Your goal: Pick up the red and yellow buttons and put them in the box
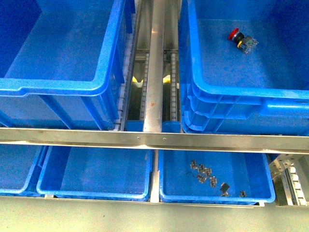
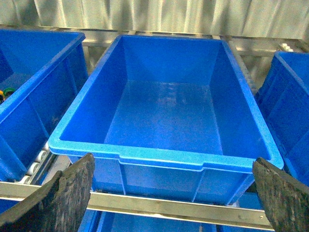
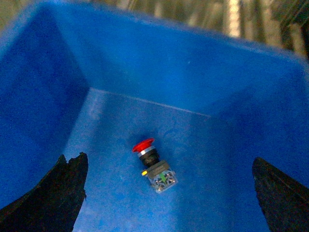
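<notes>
1. The box (image 1: 241,93) (image 3: 145,58), a deep bright-blue crate, stands at the upper right of the front view.
2. A second deep blue crate (image 1: 48,86) (image 2: 159,159) stands left of it across a metal channel, its floor bare.
3. A metal rail (image 1: 145,139) runs across in front of both crates.
4. Below the rail sit shallow blue trays (image 1: 91,195), side by side.
5. The left claw (image 2: 174,162) hangs before the bare crate's near rim, its dark fingers (image 2: 72,193) spread wide with nothing between them.
6. The right claw (image 3: 169,160) hovers over the box floor, likewise wide open and holding nothing.
7. The red button (image 1: 243,39) (image 3: 153,164) lies on its side on the box floor, apart from the walls and between the right claw's fingers but untouched.
8. Small grey metal parts (image 1: 207,174) lie scattered in the right-hand shallow tray.
</notes>
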`<action>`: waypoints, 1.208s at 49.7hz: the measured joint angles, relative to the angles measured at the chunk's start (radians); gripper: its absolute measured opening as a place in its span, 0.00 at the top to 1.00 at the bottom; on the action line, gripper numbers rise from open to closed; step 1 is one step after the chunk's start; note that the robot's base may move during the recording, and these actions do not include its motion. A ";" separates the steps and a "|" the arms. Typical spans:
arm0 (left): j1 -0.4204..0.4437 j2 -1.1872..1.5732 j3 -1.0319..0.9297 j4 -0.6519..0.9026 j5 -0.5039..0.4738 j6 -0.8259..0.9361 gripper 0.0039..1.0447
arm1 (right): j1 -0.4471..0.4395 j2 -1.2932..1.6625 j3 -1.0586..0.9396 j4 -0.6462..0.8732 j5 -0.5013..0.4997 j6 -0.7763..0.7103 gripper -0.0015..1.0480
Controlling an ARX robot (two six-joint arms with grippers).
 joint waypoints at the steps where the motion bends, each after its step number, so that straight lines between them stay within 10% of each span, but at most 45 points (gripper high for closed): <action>1: 0.000 0.000 0.000 0.000 0.000 0.000 0.07 | 0.002 -0.052 -0.060 0.024 0.006 0.013 0.06; 16: 0.000 0.000 0.000 0.000 0.000 0.000 0.07 | 0.164 -0.663 -0.748 -0.090 0.255 0.449 0.06; 27: 0.000 0.000 0.000 0.000 0.000 0.000 0.07 | 0.127 -0.710 -0.992 0.526 0.192 0.235 0.38; 47: 0.000 0.000 0.000 0.000 0.000 0.000 0.07 | 0.028 -0.959 -1.173 0.488 0.099 0.164 0.97; 60: 0.000 0.000 0.000 0.000 0.000 0.000 0.07 | -0.050 -1.094 -1.270 0.458 0.002 0.159 0.97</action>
